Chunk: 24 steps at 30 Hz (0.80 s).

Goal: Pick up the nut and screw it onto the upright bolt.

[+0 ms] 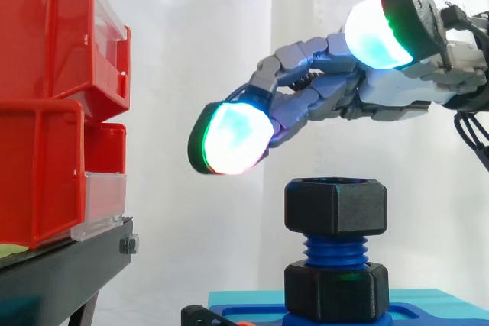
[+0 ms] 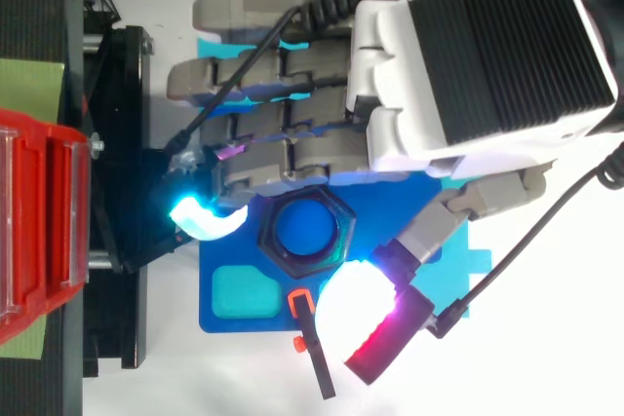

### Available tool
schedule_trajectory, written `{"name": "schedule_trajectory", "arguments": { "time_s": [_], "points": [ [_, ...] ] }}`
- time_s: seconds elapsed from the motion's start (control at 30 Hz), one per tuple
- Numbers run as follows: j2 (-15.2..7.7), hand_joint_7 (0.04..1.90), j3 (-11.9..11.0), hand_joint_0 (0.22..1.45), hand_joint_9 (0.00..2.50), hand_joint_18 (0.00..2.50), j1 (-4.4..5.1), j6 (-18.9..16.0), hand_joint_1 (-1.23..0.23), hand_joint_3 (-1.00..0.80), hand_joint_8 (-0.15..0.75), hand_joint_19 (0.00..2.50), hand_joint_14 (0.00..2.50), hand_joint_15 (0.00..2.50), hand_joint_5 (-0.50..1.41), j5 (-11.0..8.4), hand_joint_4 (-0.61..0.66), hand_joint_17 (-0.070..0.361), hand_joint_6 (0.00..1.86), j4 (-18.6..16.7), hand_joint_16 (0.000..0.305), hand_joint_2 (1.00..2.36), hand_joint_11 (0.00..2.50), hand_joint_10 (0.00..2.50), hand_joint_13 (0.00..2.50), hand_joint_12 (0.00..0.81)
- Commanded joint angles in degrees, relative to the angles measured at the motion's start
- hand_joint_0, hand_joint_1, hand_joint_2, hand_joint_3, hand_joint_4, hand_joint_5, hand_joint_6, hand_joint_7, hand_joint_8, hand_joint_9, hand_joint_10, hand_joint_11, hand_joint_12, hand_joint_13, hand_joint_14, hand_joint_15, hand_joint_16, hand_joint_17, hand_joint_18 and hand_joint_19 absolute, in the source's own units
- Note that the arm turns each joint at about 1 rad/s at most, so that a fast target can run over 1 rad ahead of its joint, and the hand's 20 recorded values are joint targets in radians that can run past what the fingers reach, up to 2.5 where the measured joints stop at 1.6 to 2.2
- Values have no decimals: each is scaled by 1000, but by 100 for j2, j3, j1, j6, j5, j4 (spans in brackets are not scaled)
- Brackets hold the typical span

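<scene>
A black hex nut point(image 1: 335, 205) sits on top of the upright blue bolt point(image 1: 335, 248), threaded a little way down it, with blue thread showing below. A second black hex piece point(image 1: 336, 289) rings the bolt's foot on the blue base point(image 1: 428, 312). From above, the nut's rim point(image 2: 336, 241) surrounds the bolt's blue top point(image 2: 304, 229). The hand point(image 1: 382, 93) hovers above and slightly left of the nut, open, holding nothing. One glowing fingertip point(image 1: 233, 137) hangs just upper left of the nut without touching it. The thumb pad point(image 2: 366, 304) lies beside the nut in the top view.
Red bins point(image 1: 53, 112) are stacked on a black stand point(image 1: 61, 272) at the left. The blue base point(image 2: 234, 314) has a teal recess point(image 2: 244, 291). A thin black tool with an orange clip point(image 2: 314, 348) lies at the base's near edge.
</scene>
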<state>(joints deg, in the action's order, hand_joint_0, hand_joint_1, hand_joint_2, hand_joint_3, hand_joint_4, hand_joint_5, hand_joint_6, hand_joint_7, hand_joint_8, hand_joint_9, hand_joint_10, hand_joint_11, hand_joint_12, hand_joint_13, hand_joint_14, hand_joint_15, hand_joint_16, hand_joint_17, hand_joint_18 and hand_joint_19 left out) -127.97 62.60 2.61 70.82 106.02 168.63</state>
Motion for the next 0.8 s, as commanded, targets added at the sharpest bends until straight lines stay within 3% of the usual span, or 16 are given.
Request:
{"name": "schedule_trajectory", "arguments": {
  "time_s": [0.0, 0.17, 0.47, 0.77],
  "points": [
    [-8, 787, -2, 465, 366, 0, 20, -7, -45, -500, 241, 0, 0, 0, -193, -3, 186, 91, 503, 188, 41, 1000, 0, 0, 38, 328],
    [0, 770, 15, 465, 351, 0, 20, 2, -45, -500, 241, 0, 0, 0, -191, -3, 190, 93, 502, 496, 41, 1000, 0, 0, 32, 327],
    [0, 751, 15, 467, 347, 0, 3, 2, -50, -500, 240, 0, 0, 0, -191, 6, 193, 93, 502, 496, 42, 1000, 0, 0, 29, 326],
    [-8, 874, 15, 476, 409, 0, -59, 37, -90, -500, 259, 0, 0, 0, -163, 6, 234, 87, 503, 496, 39, 1000, 0, 0, 82, 313]
  ]
}}
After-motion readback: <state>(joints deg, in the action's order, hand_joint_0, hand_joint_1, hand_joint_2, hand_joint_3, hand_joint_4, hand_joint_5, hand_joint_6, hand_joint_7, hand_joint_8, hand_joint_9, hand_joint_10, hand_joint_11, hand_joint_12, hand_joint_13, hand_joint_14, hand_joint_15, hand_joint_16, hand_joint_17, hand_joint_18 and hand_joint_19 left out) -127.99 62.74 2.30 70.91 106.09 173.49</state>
